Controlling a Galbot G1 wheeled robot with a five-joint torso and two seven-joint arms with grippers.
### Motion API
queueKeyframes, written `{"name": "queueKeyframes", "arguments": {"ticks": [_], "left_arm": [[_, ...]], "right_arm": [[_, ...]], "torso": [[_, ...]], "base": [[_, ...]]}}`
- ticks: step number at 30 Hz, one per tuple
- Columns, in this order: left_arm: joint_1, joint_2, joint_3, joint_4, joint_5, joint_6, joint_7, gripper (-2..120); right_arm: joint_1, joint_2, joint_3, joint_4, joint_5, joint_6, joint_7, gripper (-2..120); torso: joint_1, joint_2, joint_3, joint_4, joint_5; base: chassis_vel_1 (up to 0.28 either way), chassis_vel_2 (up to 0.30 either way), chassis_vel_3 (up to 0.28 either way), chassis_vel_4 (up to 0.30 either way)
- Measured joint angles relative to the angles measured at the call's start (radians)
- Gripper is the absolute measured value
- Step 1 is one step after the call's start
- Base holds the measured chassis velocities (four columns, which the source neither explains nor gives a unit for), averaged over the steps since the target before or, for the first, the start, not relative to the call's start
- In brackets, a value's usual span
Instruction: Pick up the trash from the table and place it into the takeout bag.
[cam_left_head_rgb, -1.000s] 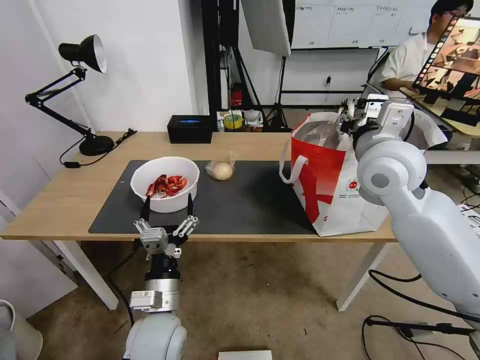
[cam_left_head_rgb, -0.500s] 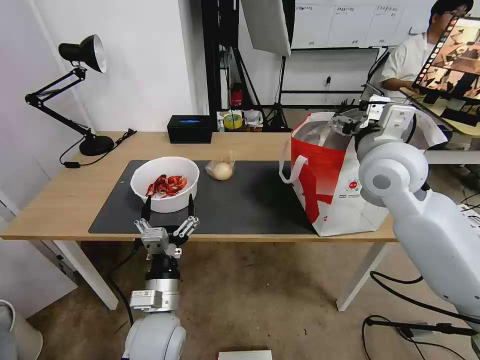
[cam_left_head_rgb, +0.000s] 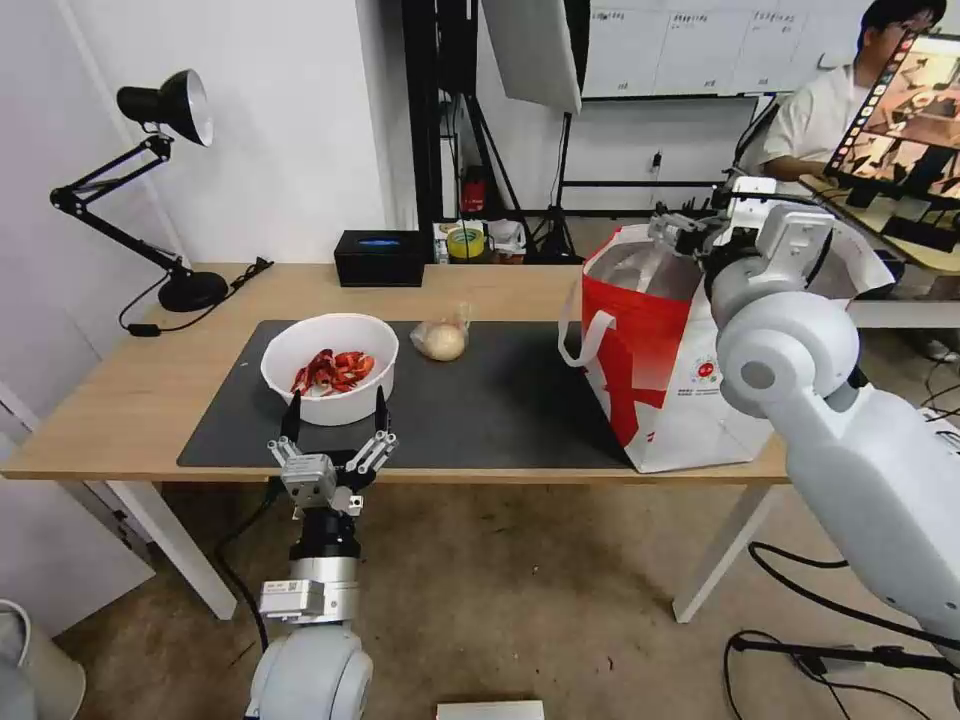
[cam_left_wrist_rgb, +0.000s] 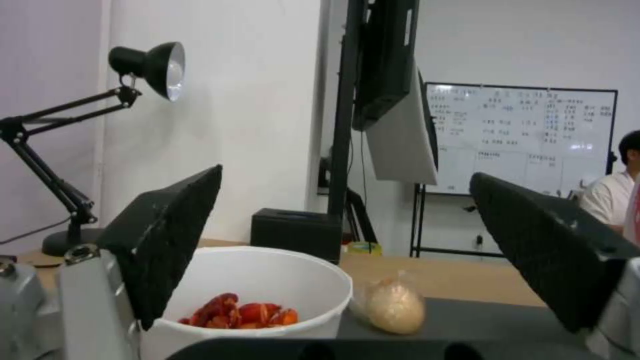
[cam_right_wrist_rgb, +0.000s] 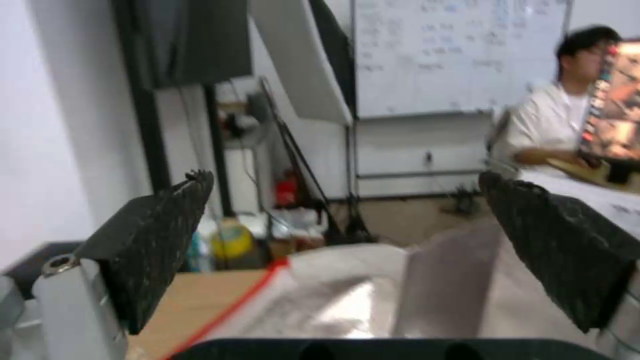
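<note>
Right tool (cam_left_head_rgb: 672, 228) hangs over the open mouth of the takeout bag (cam_left_head_rgb: 660, 370), fingers spread wide with nothing between them; the right wrist view looks past those fingers (cam_right_wrist_rgb: 157, 235) onto the silver foil lining, so this reads as the drop-off end of a cycle, tool empty above the bag; what already lies inside the bag cannot be seen.

Left tool (cam_left_head_rgb: 335, 432) sits at the near edge of the counter (cam_left_head_rgb: 120, 410), just in front of the white bowl (cam_left_head_rgb: 330, 368) of red crayfish shells; jaws wide open, holding nothing, one finger (cam_left_wrist_rgb: 170, 235) to each side of the bowl's near wall in the left wrist view; not touching it as far as can be told.

Still out on the dark mat (cam_left_head_rgb: 500, 400): the bowl toward the left, and the bagged bun (cam_left_head_rgb: 442, 340) just beyond and to the right of it, well apart from the takeout bag at the counter's right end; so the task looks partly done at best.

Judgement on next move: the bowl is the obvious pick for the left tool, but it is wide and open-topped, so it calls for a rim or wall grasp and a level carry or the shells spill; the bun's clear wrapper is soft and loose, so a pinch must close on the bun or on a gathered fold.

Writing: a small round red logo (cam_left_head_rgb: 706, 371) on the bag's white side, text too small to read; whiteboard notes behind are illegible.
</note>
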Motion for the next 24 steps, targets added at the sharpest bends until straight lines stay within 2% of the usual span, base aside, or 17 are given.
{"name": "queueKeyframes", "arguments": {"ticks": [5,10,13,15,19,24], "left_arm": [[0.002,-0.002,-0.001,-0.002,0.000,0.000,0.000,100],[0.002,-0.008,0.001,-0.002,0.001,0.000,0.000,100],[0.002,-0.012,0.002,-0.002,0.002,0.000,0.000,100],[0.004,-0.014,0.002,-0.002,0.002,0.000,-0.001,100],[0.005,-0.014,0.000,-0.001,0.003,0.000,0.000,100],[0.008,-0.015,-0.001,-0.001,0.004,0.000,-0.001,100]], "right_arm": [[-0.069,-0.011,0.015,0.023,-0.089,0.128,-0.137,100],[-0.144,-0.021,0.038,0.045,-0.147,0.192,-0.208,100],[-0.210,-0.020,0.059,0.064,-0.188,0.232,-0.244,100],[-0.308,-0.008,0.093,0.094,-0.242,0.277,-0.295,100],[-0.395,0.006,0.120,0.126,-0.281,0.319,-0.328,100],[-0.541,0.058,0.149,0.171,-0.367,0.386,-0.348,100]], "torso": [[0.000,0.000,0.000,0.0000,0.0001],[0.000,0.000,0.000,-0.0001,0.0000],[0.000,0.000,0.000,0.0001,0.0000],[0.000,0.000,0.000,-0.0001,0.0004],[0.000,0.000,0.000,-0.0002,0.0003],[0.000,0.000,0.000,-0.0003,0.0001]], "base": [[0.000,0.000,0.000,0.000],[0.000,0.000,0.000,0.000],[0.000,0.000,0.000,0.000],[0.000,0.000,0.000,0.000],[0.000,0.000,0.000,0.000],[0.000,0.000,0.000,0.000]]}}
